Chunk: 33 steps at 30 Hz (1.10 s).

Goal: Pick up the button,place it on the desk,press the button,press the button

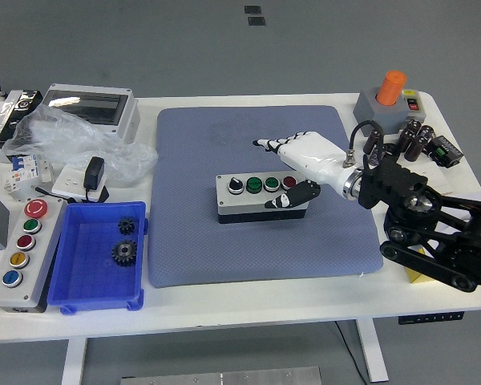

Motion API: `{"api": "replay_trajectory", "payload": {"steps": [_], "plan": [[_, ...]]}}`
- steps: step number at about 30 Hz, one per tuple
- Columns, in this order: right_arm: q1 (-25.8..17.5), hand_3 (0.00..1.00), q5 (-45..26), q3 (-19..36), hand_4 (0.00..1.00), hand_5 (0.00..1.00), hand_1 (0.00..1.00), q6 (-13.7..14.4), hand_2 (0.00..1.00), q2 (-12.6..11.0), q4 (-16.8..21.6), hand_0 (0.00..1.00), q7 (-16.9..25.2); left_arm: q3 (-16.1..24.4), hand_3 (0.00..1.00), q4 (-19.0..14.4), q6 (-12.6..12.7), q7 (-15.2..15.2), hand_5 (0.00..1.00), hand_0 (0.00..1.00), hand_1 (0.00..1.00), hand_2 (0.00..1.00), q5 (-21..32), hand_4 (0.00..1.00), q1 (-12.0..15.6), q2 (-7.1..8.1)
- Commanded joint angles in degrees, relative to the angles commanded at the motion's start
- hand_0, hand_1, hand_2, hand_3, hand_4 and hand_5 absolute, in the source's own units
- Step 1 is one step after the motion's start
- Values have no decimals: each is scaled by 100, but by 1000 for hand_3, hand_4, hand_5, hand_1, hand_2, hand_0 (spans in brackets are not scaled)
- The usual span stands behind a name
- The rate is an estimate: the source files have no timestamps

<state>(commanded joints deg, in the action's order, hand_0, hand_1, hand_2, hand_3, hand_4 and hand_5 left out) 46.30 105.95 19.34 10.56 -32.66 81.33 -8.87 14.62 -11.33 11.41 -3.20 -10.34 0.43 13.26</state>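
Your right hand (301, 160) hovers open at the box's (260, 198) three o'clock end; pressing off-centre, you'd likely skid it across the mat (208, 241).

A single camera looks from high on the robot's side, forward and down over the white table (248, 309), far enough back to take in its whole width. The right hand (305, 152) sits slightly right of centre, floor beyond it.
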Motion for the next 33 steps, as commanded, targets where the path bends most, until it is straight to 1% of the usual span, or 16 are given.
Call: {"api": "replay_trajectory", "payload": {"steps": [3, 5, 6, 7, 9, 11, 12, 14, 18, 19, 21, 24, 25, 30, 31, 33], "plan": [[-357, 998, 88, 495, 998, 601, 740, 225, 862, -241, 461, 765, -131, -19, 636, 3, -2, -1, 375, 668, 698, 620, 18, 609, 21, -11], [-626, 998, 314, 843, 998, 601, 740, 467, 862, -374, 770, 765, -310, -25, 636, 5, -2, -1, 375, 668, 698, 620, 29, 609, 35, -20], [-756, 993, 436, 1010, 998, 654, 738, 574, 843, -428, 918, 771, -412, -30, 634, 7, -2, -1, 374, 668, 699, 619, 34, 606, 40, -23], [-862, 993, 546, 1140, 998, 654, 738, 635, 843, -474, 1039, 771, -506, -30, 634, 7, -2, -1, 374, 668, 699, 619, 37, 606, 43, -24], [-1047, 993, 783, 1374, 998, 654, 738, 660, 843, -560, 1279, 771, -698, -36, 634, 9, -1, 0, 374, 668, 699, 619, 43, 606, 44, -23], [-1134, 993, 1023, 1448, 998, 654, 738, 554, 843, -637, 1504, 771, -893, -28, 634, 9, 1, 3, 374, 668, 699, 619, 38, 606, 36, -17], [-1157, 888, 1111, 1448, 717, 381, 637, 481, 609, -666, 1583, 668, -967, -24, 633, 8, 2, 3, 374, 668, 698, 618, 34, 604, 30, -15], [-1177, 888, 1202, 1409, 717, 381, 637, 300, 609, -708, 1685, 668, -1095, -14, 633, 7, 3, 5, 374, 668, 698, 618, 24, 604, 23, -12], [-1173, 888, 1220, 1252, 717, 381, 637, -159, 609, -768, 1794, 668, -1295, -10, 633, 5, 2, 4, 374, 668, 698, 618, 22, 604, 19, -8], [-1160, 805, 1209, 1197, 348, 2, 456, -275, 290, -775, 1798, 511, -1334, -16, 632, 6, 2, 3, 370, 667, 698, 618, 28, 600, 21, -7], [-1128, 805, 1186, 1078, 348, 2, 456, -483, 290, -784, 1786, 511, -1397, -22, 632, 7, 2, 2, 370, 667, 698, 618, 37, 600, 25, -3], [-1073, 805, 1153, 911, 348, 2, 456, -674, 290, -776, 1721, 511, -1458, -28, 632, 8, 2, 2, 370, 667, 698, 618, 45, 600, 29, 3], [-1055, 800, 1142, 866, 358, 2, 435, -707, 259, -768, 1694, 525, -1466, -31, 632, 8, 2, 2, 371, 667, 698, 618, 47, 598, 29, 3], [-937, 800, 1094, 617, 358, 2, 435, -759, 259, -682, 1514, 525, -1475, -54, 632, 9, 1, 3, 371, 667, 698, 618, 62, 598, 28, -5], [-910, 795, 1085, 565, 367, 2, 408, -754, 239, -656, 1474, 533, -1471, -57, 632, 9, 1, 3, 371, 667, 698, 618, 65, 596, 27, -6], [-863, 795, 1064, 473, 367, 2, 408, -745, 239, -603, 1399, 533, -1463, -65, 632, 10, 1, 3, 371, 667, 698, 618, 70, 596, 24, -5]]}}
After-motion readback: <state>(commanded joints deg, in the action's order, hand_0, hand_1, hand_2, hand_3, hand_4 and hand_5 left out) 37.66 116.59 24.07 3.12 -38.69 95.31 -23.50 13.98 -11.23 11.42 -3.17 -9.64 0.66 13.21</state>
